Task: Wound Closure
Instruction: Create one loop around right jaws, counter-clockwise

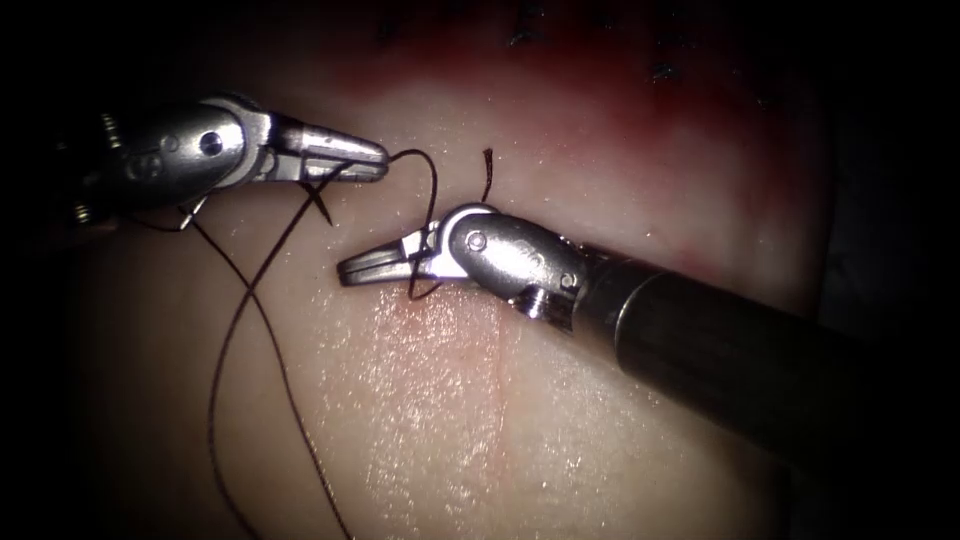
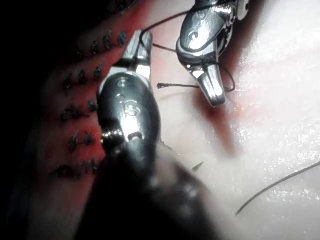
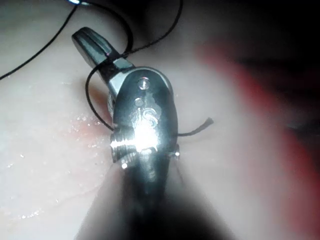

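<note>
Endoscope view: left tool (image 1: pixel 350 157) jaws clamp thread, right tool (image 1: pixel 375 265) jaws empty.

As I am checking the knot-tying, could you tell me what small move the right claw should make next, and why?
Probably open the right claw and reach for the short loose end just above it. The left claw is shut on the thread, which loops around the shut right claw, so a wrap seems ready.

Dim, dark-edged views; glare on wet tissue (image 1: pixel 420 400).
</note>
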Robot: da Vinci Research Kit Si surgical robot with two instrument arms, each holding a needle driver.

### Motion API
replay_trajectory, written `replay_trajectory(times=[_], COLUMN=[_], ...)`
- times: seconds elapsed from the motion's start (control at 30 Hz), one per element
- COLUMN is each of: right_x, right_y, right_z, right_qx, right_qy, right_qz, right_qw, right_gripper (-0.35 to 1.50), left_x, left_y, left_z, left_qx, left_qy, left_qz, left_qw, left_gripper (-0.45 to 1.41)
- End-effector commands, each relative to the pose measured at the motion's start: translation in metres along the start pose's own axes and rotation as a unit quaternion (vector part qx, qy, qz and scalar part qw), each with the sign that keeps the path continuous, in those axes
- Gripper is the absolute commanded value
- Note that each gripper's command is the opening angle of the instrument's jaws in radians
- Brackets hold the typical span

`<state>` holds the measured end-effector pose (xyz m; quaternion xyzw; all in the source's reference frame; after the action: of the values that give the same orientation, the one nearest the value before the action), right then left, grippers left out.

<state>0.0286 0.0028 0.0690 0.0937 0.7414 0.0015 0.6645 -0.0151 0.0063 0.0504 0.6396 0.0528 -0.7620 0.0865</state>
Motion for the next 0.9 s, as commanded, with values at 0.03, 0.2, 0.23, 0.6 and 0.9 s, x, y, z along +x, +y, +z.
replay_trajectory(times=[0.03,0.2,0.23,0.6,0.9], right_x=[-0.0005,-0.0003,-0.0002,0.0005,0.002], right_y=[-0.0002,-0.0007,-0.0008,-0.001,-0.0001], right_z=[0.0006,0.0002,0.0001,-0.0023,-0.0057], right_qx=[0.002,0.003,0.002,-0.048,-0.099], right_qy=[0.012,0.046,0.053,0.11,0.108], right_qz=[0.005,0.017,0.02,0.041,0.062], right_qw=[1.0,0.999,0.998,0.992,0.987], right_gripper=[-0.35,-0.35,-0.35,-0.35,-0.35], left_x=[-0.001,-0.0046,-0.0052,-0.0108,-0.0139], left_y=[-0.0008,-0.0009,-0.0008,0.0016,0.0039], left_z=[0.0004,0.0003,0.0004,0.0019,0.0039], left_qx=[0.002,0.005,0.004,0.003,0.002], left_qy=[-0.003,-0.016,-0.018,-0.039,-0.044], left_qz=[0.003,0.0,-0.003,-0.012,-0.017], left_qw=[1.0,1.0,1.0,0.999,0.999], left_gripper=[-0.35,-0.35,-0.35,-0.35,-0.35])
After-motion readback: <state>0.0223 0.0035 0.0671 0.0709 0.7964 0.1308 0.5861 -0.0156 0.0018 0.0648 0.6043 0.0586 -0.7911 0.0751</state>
